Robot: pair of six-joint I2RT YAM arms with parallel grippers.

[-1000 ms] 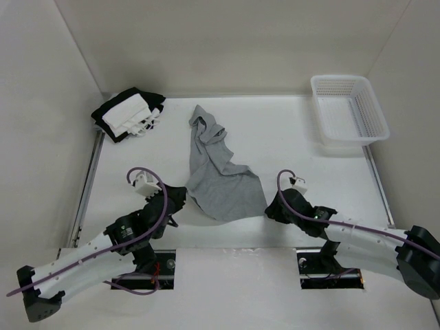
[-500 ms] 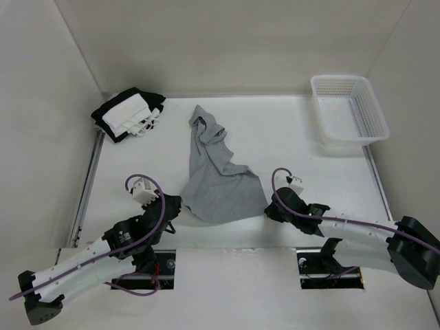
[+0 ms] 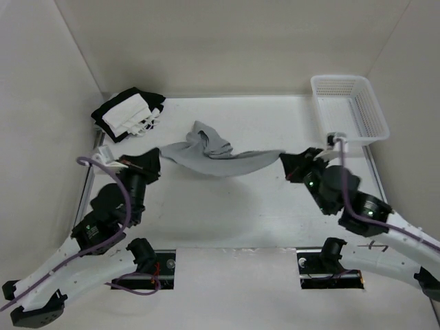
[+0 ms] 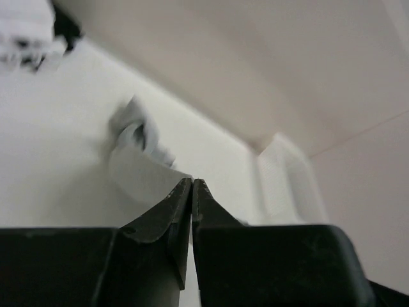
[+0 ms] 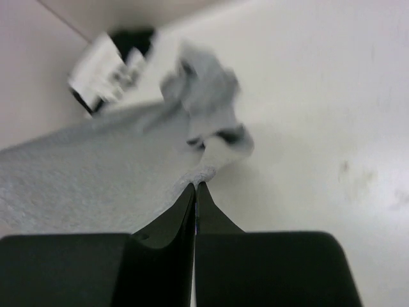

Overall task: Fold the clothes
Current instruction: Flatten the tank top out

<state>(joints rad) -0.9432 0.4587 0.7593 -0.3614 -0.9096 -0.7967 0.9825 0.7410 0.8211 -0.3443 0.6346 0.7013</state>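
- Clothes (image 3: 218, 159) hang as one grey span between the two arms, over the middle of the table (image 3: 227, 220), sagging a little at the centre.
- Left gripper (image 3: 154, 159) has its jaws pressed together on one end of the fabric; its wrist view shows the cloth edge right at the closed tips (image 4: 192, 182).
- Right gripper (image 3: 287, 162) pinches the other end in the same way, with grey knit (image 5: 96, 179) running off from its closed tips (image 5: 195, 185).
- Beyond the taut line, a bunched, twisted part of the fabric (image 3: 205, 137) trails on the far side; it seems to rest on the table, though I cannot be sure.
- Judged step: spreading the fabric out wide ahead of the first fold.
- Next move, as I judge it: raise both ends high together, so that the fabric lifts clear of the table and hangs down between the grippers.
- Farther off, a black-and-white bundle (image 3: 127, 113) lies in the left corner and a white mesh basket (image 3: 350, 141) in the right, both well apart from the fabric.
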